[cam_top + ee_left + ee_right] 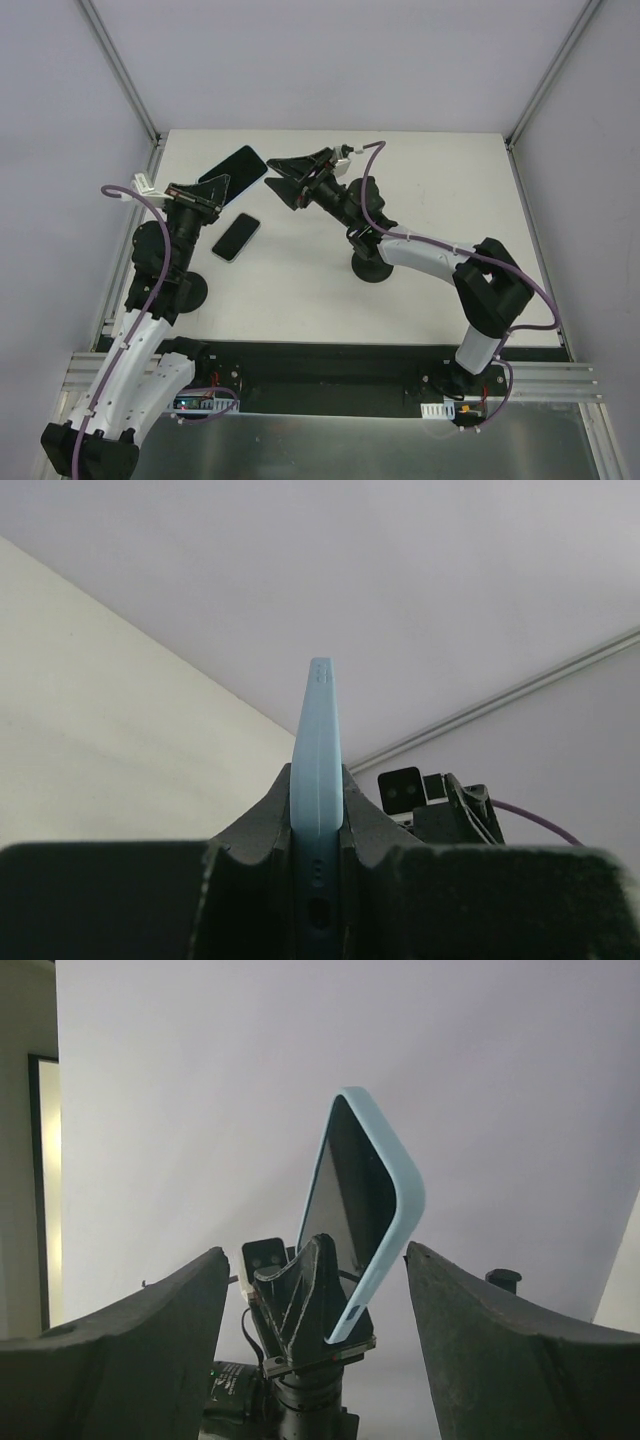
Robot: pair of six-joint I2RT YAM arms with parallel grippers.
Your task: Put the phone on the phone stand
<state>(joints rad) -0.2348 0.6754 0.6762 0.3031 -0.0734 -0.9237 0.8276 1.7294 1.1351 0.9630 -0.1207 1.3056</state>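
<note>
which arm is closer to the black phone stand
Left. The left arm is just beside the phone stand in the top view; the right arm is farther off to its right.

No text, label, brand, number or sign can be read in any of the three views.

Around me is a white table, matte and evenly lit, with only soft shadows on it. Plain pale lavender-grey walls close it in: a back wall, a left wall and a right wall. Slim metal posts rise slantwise from the two far corners. Along the near edge runs a black strip, flanked by ribbed aluminium rails, and in front of that lies a dull, faintly gleaming metal sheet.
</note>
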